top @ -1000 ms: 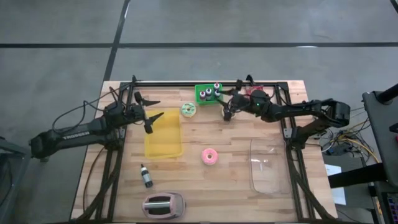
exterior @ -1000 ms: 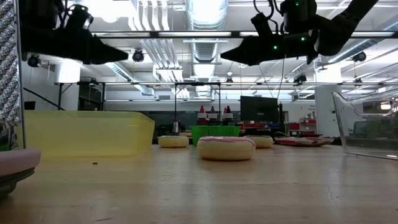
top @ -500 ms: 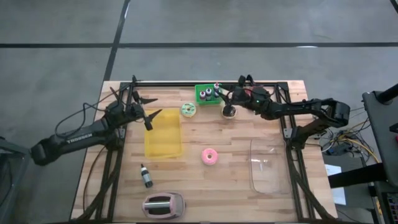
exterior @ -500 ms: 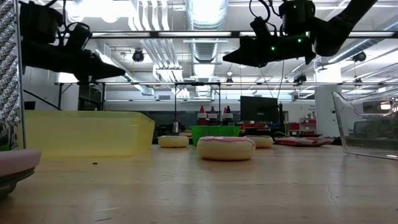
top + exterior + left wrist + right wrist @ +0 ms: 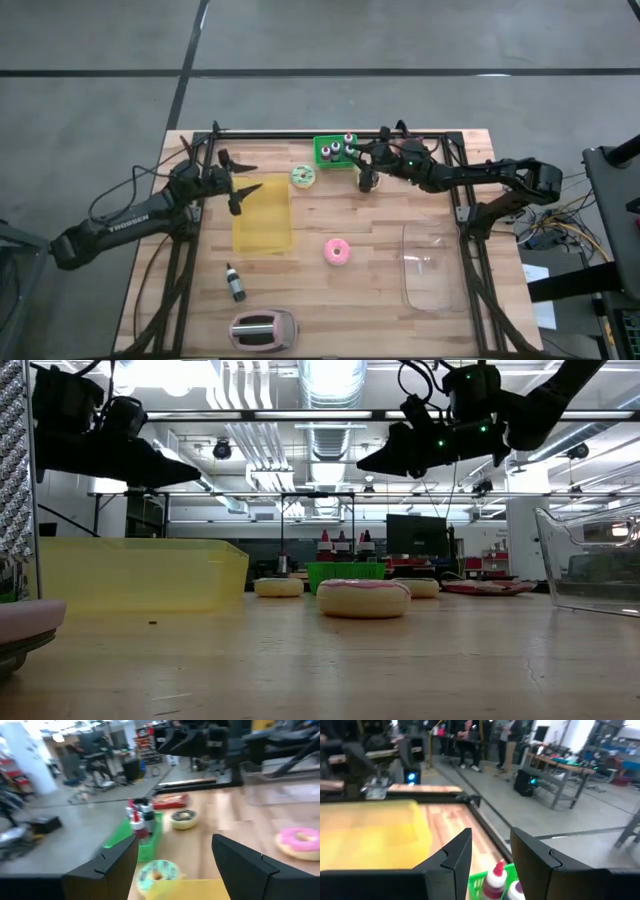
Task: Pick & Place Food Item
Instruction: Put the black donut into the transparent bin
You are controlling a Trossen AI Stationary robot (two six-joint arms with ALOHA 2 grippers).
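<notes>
High view: left gripper (image 5: 243, 187) is hovering over the far edge of the translucent yellow plastic bin (image 5: 264, 219), fingers spread, grasping nothing. Right gripper (image 5: 366, 181) is hanging beside the green rack of small bottles (image 5: 334, 151).

Low view: pink-frosted round doughnut (image 5: 363, 598) is lying on the wooden table (image 5: 330, 670), untouched.

Right wrist view: fingers (image 5: 455, 854) are standing apart, nothing between them.
</notes>
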